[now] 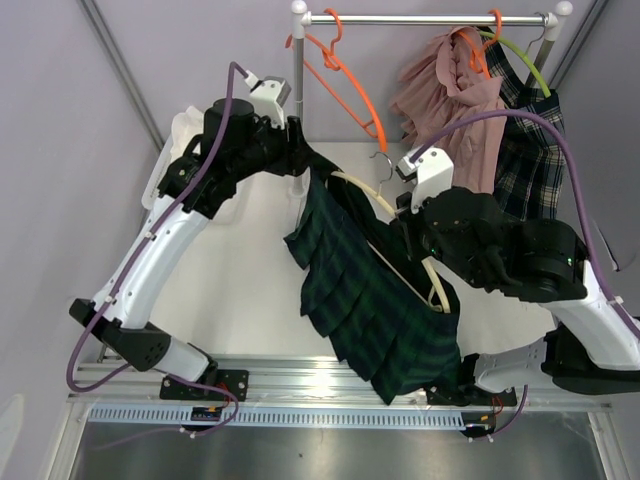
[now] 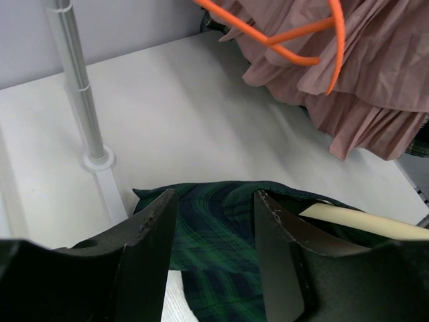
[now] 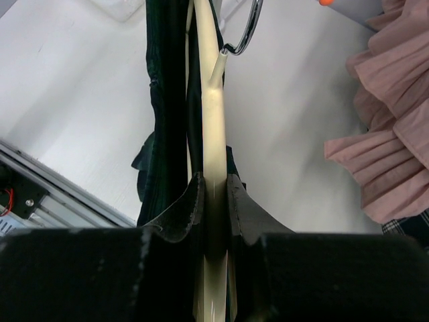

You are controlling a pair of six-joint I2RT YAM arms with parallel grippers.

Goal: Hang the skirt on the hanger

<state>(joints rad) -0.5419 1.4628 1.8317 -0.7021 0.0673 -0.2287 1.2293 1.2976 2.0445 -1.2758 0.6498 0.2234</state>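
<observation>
The dark green plaid skirt [image 1: 370, 300] hangs draped over a cream hanger [image 1: 358, 186] held up above the table. My right gripper [image 1: 408, 232] is shut on the hanger's cream bar [image 3: 213, 121], with the skirt [image 3: 164, 100] folded down its left side and the metal hook [image 3: 244, 33] beyond. My left gripper [image 1: 300, 150] sits at the skirt's upper end. In the left wrist view my left gripper [image 2: 214, 201] is open, its jaws well apart with nothing gripped. The skirt's waist [image 2: 221, 255] lies just past them, beside the hanger end [image 2: 362, 221].
A clothes rail [image 1: 420, 18] at the back carries orange hangers [image 1: 345, 80], a pink skirt [image 1: 450, 100] and a plaid skirt [image 1: 525, 150] on a green hanger. The rack's pole [image 2: 77, 94] stands close to my left gripper. A white bin [image 1: 185, 130] sits back left.
</observation>
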